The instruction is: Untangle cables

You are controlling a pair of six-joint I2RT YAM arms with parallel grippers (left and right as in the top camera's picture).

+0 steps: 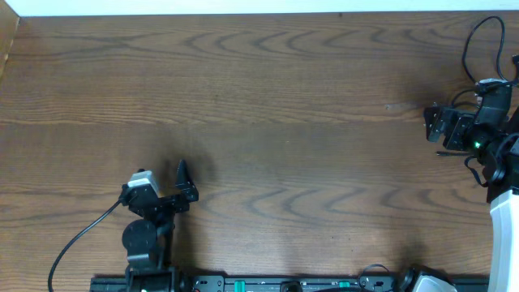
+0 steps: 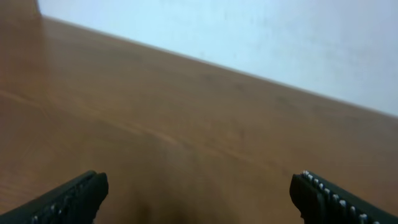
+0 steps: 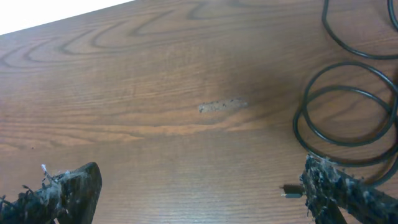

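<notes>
Your right gripper (image 3: 200, 180) is released, jaws spread wide, nothing between them. Both fingers (image 3: 74, 190) carry frayed, fuzzy padding. In the overhead view the right arm sits at the table's right edge, wrist raised, pincer pointing across the table toward the middle.

Your left gripper (image 2: 199, 186) is released too, jaws wide, nothing held. Overhead, the left arm is folded close to its base at the near edge, pincer (image 1: 186, 184) aimed forward toward the table's far edge. Its thick black wire (image 1: 81, 235) trails off behind it.

The cables (image 3: 297, 121) lie just beside the right pincer, off the finger at the right side of the wrist view. They are thin black cords in loose overlapping loops, flat on the wood. One strand runs in behind that finger; I cannot tell whether it touches. A small plug end (image 3: 287, 191) lies just inside that fingertip, close to the jaw gap but not in it. More cord curves away past the loops, out of frame. The cables are well apart from the left pincer.

Ahead of both pincers is the table (image 3: 124, 93): brown wood, strong grain, matte. A pale scuff (image 3: 222, 106) sits ahead of the right pincer, about centred on its gap. Past the table's far edge is a plain pale wall (image 2: 249, 37).
</notes>
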